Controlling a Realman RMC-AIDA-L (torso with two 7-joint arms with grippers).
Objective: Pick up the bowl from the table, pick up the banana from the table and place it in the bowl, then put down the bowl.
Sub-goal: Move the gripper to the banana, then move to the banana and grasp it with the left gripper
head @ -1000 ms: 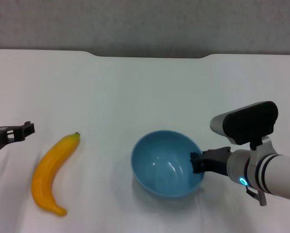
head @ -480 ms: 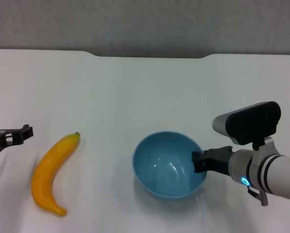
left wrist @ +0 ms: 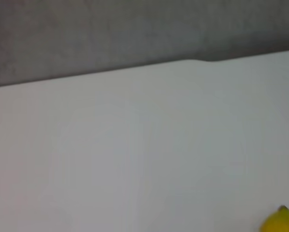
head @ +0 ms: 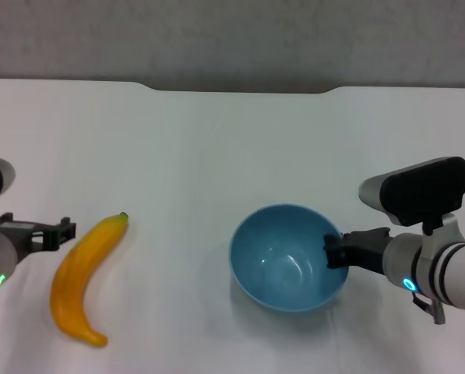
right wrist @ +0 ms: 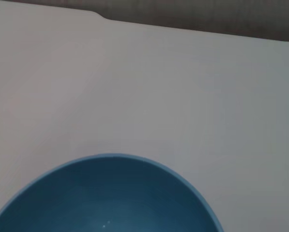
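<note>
The light-blue bowl (head: 283, 265) sits low over the white table (head: 216, 148), right of centre. My right gripper (head: 333, 254) is shut on the bowl's right rim. The bowl's inside is empty and fills the near part of the right wrist view (right wrist: 105, 198). The yellow-orange banana (head: 80, 280) lies on the table at the left, its dark stem tip pointing away from me. My left gripper (head: 61, 233) is just left of the banana's upper half, close to it but apart from it. The banana's tip shows in a corner of the left wrist view (left wrist: 281, 223).
The table's far edge has a shallow notch (head: 240, 88) with a grey wall behind it. Bare white tabletop lies between the banana and the bowl and beyond both.
My right gripper has carried the bowl a little to the right. My left gripper has moved right and slightly nearer, closing in on the banana. The banana has not moved.
</note>
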